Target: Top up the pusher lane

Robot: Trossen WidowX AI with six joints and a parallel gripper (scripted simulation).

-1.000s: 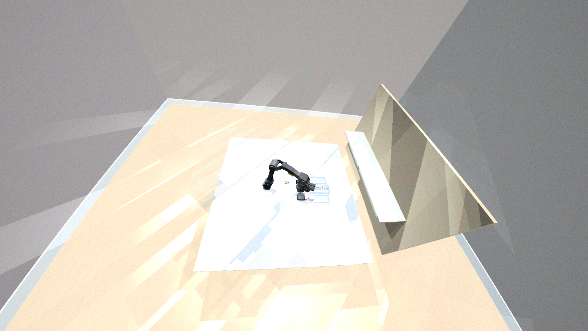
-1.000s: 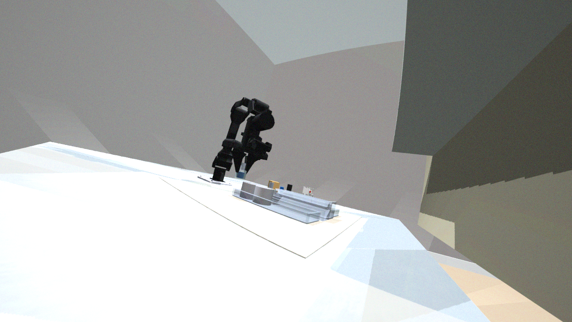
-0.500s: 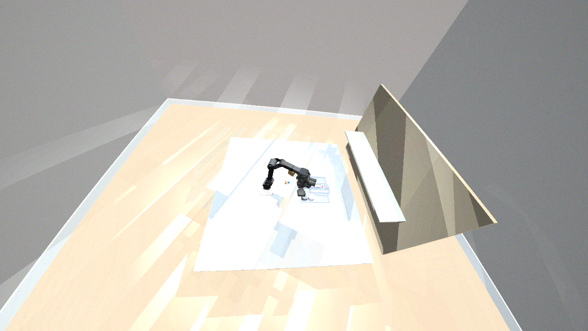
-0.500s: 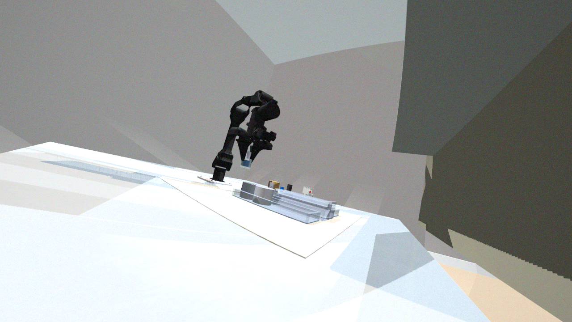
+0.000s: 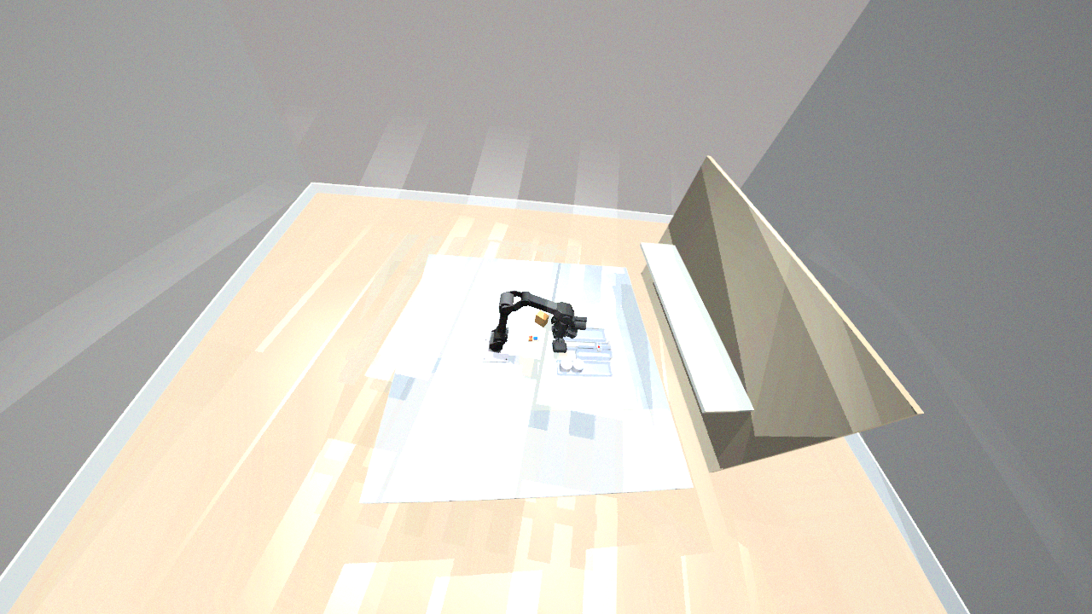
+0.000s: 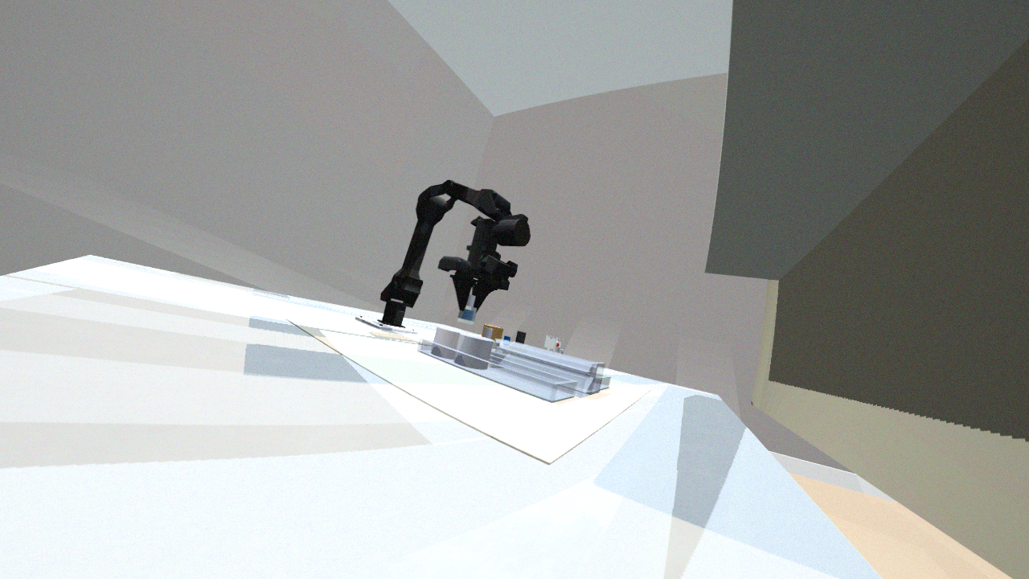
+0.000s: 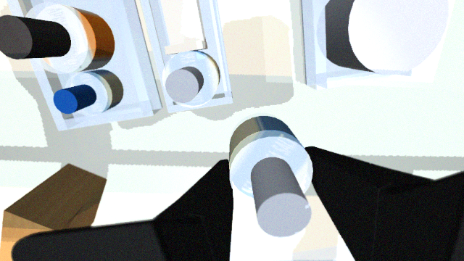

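Note:
My gripper (image 7: pixel 267 162) (image 6: pixel 469 308) is shut on the loose grey-capped jar (image 7: pixel 250 181) (image 6: pixel 466 315), a clear jar with a dark lower part. It holds the jar roughly upright by its sides, above the mat. In the wrist view the matching grey-capped jar (image 7: pixel 211 81) stands in the narrow sprung lane (image 7: pixel 224 98), between the low front stop and the pale pusher plate (image 7: pixel 186 47). The held jar is outside the lane, in front of it and to the right in that view. Its clearance above the mat cannot be judged exactly.
The left neighbouring lane (image 7: pixel 145 109) holds a black-capped orange-brown jar (image 7: pixel 98 40) and a blue-capped jar (image 7: pixel 75 98). The right lane (image 7: pixel 309 47) holds wide white cylinders (image 7: pixel 402 32) (image 6: pixel 474 351). An orange-brown block (image 7: pixel 58 196) (image 5: pixel 541 319) lies at the wrist view's lower left.

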